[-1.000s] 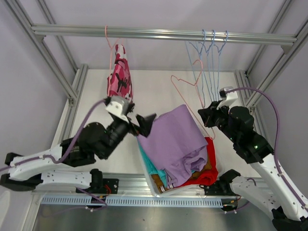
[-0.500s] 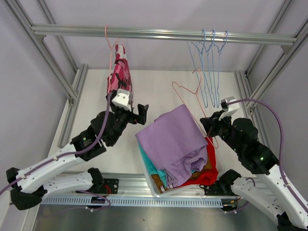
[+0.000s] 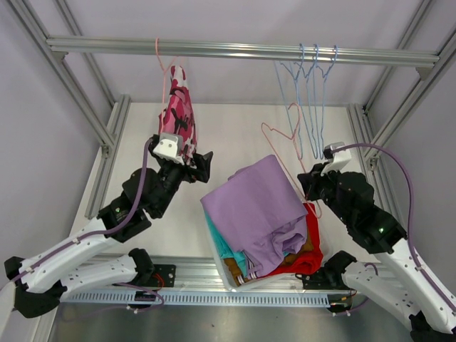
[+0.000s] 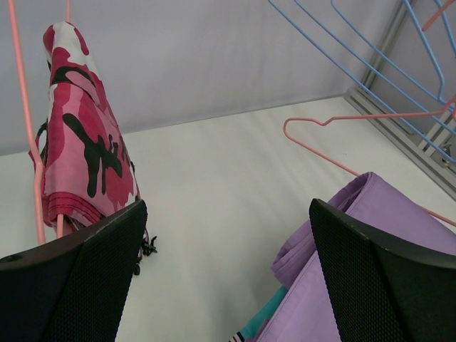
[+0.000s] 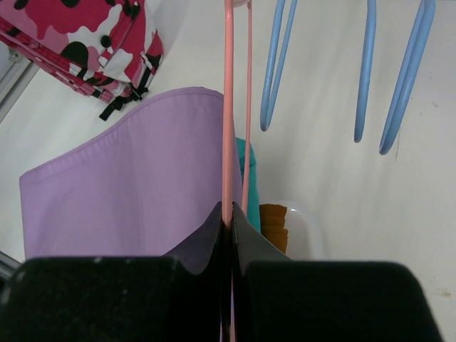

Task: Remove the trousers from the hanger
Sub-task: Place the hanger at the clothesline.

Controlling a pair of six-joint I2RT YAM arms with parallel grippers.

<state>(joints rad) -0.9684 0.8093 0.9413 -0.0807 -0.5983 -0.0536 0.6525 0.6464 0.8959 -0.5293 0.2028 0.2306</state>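
Pile: lilac trousers (image 3: 253,203) lie on top of a heap of other pairs in the bin (image 5: 306,228), at 6 o'clock.
Right gripper (image 5: 229,229): clenched on the wire of an empty pink hanger (image 5: 229,107), at 4 o'clock.
Left gripper (image 4: 228,278): released, holding nothing, just beside the camo trousers (image 3: 177,114) at 10 o'clock.
Camo trousers: draped over their own hanger (image 3: 162,71), hooked on the rail (image 3: 235,50) at 11 o'clock; not yet removed.
Risk: a pull may drag that hanger along or off the rail, since cloth clings to wire. The jaws may also pinch wire together with cloth. The held hanger could snag the blue hangers (image 3: 313,92).
Desk (image 3: 228,135): white, matt.
Room: pale walls (image 3: 43,142), aluminium frame (image 3: 100,121).
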